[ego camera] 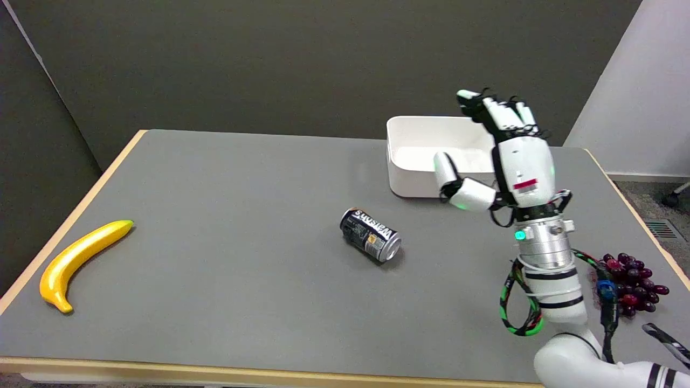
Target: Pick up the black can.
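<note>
The black can (371,235) lies on its side near the middle of the grey table (226,215), its silver end facing the near right. My right hand (504,156) is raised above the table to the right of the can, well apart from it. Its fingers point up and are spread, the thumb sticks out to the left, and it holds nothing. The arm reaches in from the lower right.
A white rectangular bin (431,156) stands at the back, partly behind my hand. A yellow banana (81,258) lies near the left edge. A bunch of dark red grapes (633,283) sits at the right edge beside my arm.
</note>
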Tool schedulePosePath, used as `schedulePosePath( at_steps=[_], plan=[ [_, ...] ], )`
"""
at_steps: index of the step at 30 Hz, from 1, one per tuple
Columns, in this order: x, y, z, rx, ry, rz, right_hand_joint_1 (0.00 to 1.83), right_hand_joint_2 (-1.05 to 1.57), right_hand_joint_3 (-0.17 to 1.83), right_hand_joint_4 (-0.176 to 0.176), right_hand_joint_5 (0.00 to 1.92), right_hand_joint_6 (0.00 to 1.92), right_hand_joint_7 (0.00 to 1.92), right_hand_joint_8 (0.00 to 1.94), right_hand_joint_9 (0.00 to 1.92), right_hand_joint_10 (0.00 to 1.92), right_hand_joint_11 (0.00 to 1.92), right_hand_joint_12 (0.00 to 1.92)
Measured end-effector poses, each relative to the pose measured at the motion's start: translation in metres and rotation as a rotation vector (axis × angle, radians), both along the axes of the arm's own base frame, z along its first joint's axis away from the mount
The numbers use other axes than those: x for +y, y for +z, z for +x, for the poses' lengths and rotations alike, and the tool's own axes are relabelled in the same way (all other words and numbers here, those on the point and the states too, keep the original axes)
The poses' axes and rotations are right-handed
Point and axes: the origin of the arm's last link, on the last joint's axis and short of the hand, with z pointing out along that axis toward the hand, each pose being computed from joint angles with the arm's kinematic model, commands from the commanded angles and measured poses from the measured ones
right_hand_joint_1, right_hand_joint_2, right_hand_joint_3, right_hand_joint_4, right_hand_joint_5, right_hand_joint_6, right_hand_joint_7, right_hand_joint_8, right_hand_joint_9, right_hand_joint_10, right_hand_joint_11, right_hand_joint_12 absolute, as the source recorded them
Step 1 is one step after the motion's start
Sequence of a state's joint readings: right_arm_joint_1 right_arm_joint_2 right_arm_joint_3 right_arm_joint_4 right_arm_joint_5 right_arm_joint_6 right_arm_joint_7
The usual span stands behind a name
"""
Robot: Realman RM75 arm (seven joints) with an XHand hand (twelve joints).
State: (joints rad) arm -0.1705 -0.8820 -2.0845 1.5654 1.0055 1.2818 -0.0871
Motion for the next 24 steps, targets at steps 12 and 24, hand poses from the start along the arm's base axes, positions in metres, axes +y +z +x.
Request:
schedulePosePath(
  at_steps=[12, 24],
  plan=[
    [0.007, 0.025, 0.001, -0.068, 0.037, -0.019, 0.36, 0.66, 0.95, 0.003, 0.28, 0.55, 0.47, 0.56, 0.40, 0.96, 0.13, 1.27],
    [0.006, 0.019, -0.002, -0.055, -0.006, 0.034, 0.46, 0.66, 0.90, -0.015, 0.28, 0.54, 0.45, 0.54, 0.36, 0.97, 0.10, 1.30]
  ],
)
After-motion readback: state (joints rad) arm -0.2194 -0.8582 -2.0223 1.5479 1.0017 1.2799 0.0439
